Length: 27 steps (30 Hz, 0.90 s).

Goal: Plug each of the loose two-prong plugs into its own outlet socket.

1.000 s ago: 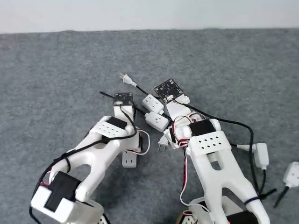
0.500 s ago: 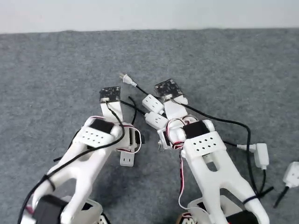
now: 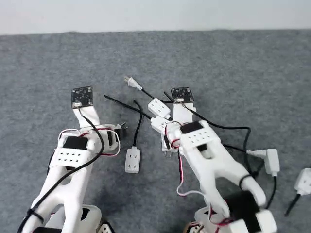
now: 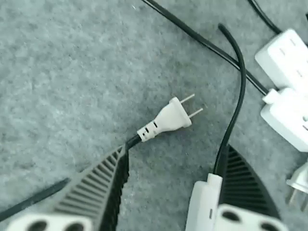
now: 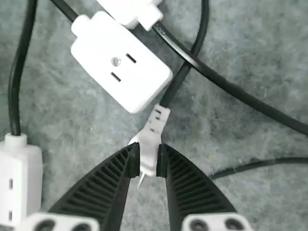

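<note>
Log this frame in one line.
left fingers: open, loose plug ungripped | right fingers: shut on gripped plug | nearest socket: empty

A fixed camera looks down on the table [image 3: 243,63]; wrist cameras peer close past left pincer [image 4: 176,148] and right pincer [image 5: 147,149], sharing the socket [image 5: 120,62] ahead of the latter.

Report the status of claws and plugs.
Left claw open, loose plug just ahead. Right claw shut on second plug, socket close by. Black cord crosses beside it.
</note>
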Each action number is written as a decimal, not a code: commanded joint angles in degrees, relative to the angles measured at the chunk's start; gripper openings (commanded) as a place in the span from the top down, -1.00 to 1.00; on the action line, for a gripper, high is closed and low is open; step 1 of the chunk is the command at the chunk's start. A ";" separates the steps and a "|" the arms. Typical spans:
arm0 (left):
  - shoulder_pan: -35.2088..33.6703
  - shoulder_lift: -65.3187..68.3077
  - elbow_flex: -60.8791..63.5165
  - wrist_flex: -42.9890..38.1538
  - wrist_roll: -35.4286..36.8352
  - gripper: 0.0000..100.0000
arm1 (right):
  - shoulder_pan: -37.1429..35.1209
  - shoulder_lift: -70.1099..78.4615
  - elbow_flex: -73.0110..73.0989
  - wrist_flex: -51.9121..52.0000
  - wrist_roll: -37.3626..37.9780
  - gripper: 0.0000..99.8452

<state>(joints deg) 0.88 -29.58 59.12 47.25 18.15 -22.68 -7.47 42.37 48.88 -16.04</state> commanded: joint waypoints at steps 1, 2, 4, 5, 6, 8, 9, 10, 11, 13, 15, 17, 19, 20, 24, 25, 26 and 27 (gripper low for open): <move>-0.26 -1.93 -0.22 -1.67 -0.79 0.43 | 0.40 2.77 -5.80 -1.01 -0.53 0.85; -0.18 -1.93 -0.22 -1.67 -0.79 0.43 | 0.40 3.21 -6.24 -1.01 -0.44 0.85; -0.18 -1.93 -0.22 -1.67 -0.79 0.43 | 0.40 3.47 -7.03 -1.01 -0.44 0.85; -0.26 -1.93 -0.31 -1.67 -0.79 0.43 | 0.40 3.56 -7.03 -1.36 -0.44 0.85; -0.35 -1.93 -0.31 -1.67 -0.79 0.43 | 0.48 3.56 -7.12 -1.63 -0.44 0.85; -0.53 -1.93 -0.31 -1.67 -0.79 0.43 | 0.84 3.91 -8.26 -1.71 -0.44 0.85; -0.53 -1.93 -0.31 -1.67 -0.79 0.43 | 1.45 4.18 -8.70 -1.71 -0.53 0.85; -0.53 -1.93 -0.31 -1.67 -0.79 0.43 | 2.07 4.88 -9.32 -1.71 -0.62 0.85; -0.53 -1.93 -0.31 -1.67 -0.79 0.43 | 2.51 5.85 -9.85 -1.71 -0.62 0.85; -0.53 -1.93 -0.31 -1.67 -0.79 0.43 | 2.59 8.75 -11.60 -1.10 -0.62 0.85; -0.44 -1.93 -0.31 -1.67 -0.79 0.43 | 2.59 11.74 -14.59 0.75 -0.62 0.85; -0.53 -1.93 -0.31 -1.67 -0.79 0.43 | 2.59 14.64 -18.11 3.65 -0.62 0.85; -0.53 -1.93 -0.31 -1.67 -0.79 0.43 | 2.33 17.19 -20.92 6.11 -0.62 0.85; -0.53 -1.93 -0.22 -1.67 -0.79 0.43 | 2.24 18.24 -22.15 7.16 -0.62 0.85; -0.53 -1.93 -0.22 -1.67 -0.79 0.43 | 1.45 20.97 -25.76 11.65 -0.70 0.84; -0.53 -1.93 -0.22 -1.67 -0.79 0.43 | 0.92 21.32 -26.20 12.44 -0.88 0.82; -0.53 -1.93 -0.22 -1.67 -0.79 0.43 | 0.66 21.41 -26.37 13.14 -1.76 0.78; -0.53 -1.93 -0.22 -1.67 -0.79 0.43 | 0.66 21.41 -26.46 13.49 -2.46 0.74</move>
<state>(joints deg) 0.88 -29.58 59.12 46.90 17.98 -21.10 14.24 18.99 60.13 -16.66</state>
